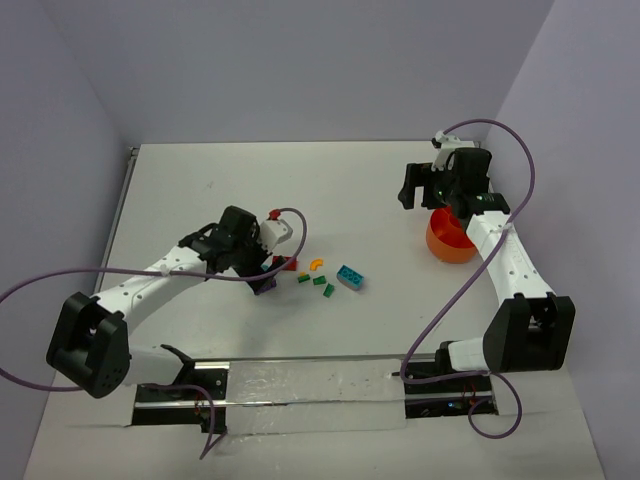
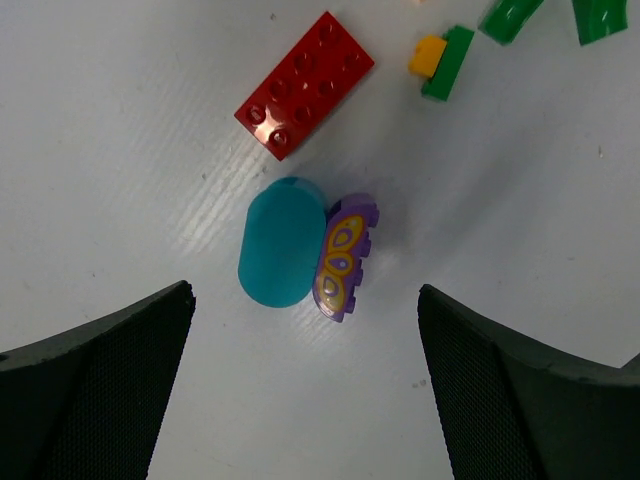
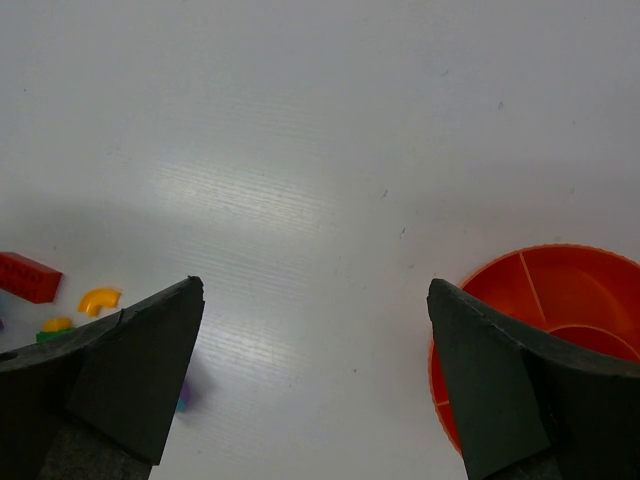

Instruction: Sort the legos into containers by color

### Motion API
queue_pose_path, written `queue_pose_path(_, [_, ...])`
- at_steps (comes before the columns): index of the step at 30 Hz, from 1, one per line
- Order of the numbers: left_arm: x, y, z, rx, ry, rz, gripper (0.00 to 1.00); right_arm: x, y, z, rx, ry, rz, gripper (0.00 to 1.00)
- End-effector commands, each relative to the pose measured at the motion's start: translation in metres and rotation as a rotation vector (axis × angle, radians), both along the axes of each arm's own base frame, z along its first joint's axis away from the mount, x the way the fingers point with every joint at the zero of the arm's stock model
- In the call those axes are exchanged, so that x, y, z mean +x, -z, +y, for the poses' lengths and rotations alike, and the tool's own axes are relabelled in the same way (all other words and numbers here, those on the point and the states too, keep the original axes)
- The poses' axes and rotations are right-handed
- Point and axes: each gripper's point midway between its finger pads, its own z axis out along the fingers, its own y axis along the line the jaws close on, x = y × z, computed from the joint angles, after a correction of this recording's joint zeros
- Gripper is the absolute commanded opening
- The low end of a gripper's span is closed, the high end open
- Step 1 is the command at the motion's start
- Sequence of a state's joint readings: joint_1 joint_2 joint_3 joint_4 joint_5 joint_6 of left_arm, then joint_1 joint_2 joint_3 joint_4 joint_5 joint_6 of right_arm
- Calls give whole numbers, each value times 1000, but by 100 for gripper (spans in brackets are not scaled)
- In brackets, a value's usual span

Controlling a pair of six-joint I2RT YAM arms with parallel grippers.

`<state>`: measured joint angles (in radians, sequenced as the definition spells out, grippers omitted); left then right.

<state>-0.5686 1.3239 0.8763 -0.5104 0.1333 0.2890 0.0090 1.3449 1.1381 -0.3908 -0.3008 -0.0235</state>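
Note:
The legos lie mid-table: a red brick (image 1: 286,264), an orange curved piece (image 1: 316,265), small green pieces (image 1: 322,284) and a teal brick (image 1: 350,278). In the left wrist view the red brick (image 2: 305,85) lies above a teal rounded piece (image 2: 282,240) that touches a purple piece with a yellow pattern (image 2: 343,257). My left gripper (image 2: 305,400) hovers open just short of that pair, nothing between its fingers. The orange divided bowl (image 1: 450,238) sits at the right. My right gripper (image 3: 315,380) hangs open beside the bowl (image 3: 560,300), holding nothing.
A green piece with an orange bit on it (image 2: 445,58) and two more green pieces (image 2: 510,15) lie beyond the red brick. The walls close off the table's far and side edges. Purple cables loop around both arms.

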Motion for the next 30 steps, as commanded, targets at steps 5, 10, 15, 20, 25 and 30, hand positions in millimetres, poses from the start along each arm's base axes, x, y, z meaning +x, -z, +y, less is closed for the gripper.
queue_pose_path(5, [0,28,12,122,-61,39,99,0,-17,3,3,-7,-39,100])
queue_pose_path(10, [-1,38,7,127,-37,62,99,-1,-16,4,6,-13,-36,100])
queue_pose_path(15, [-3,50,6,137,-3,79,99,-2,-16,7,17,-22,-32,100])
queue_pose_path(20, [-10,60,4,134,78,88,98,-4,-14,17,58,-63,-17,100])
queue_pose_path(25, [-7,62,1,121,137,32,87,-7,-10,30,126,-100,22,100])
queue_pose_path(30, [-1,62,-4,107,149,10,66,-10,-5,40,191,-125,51,100])
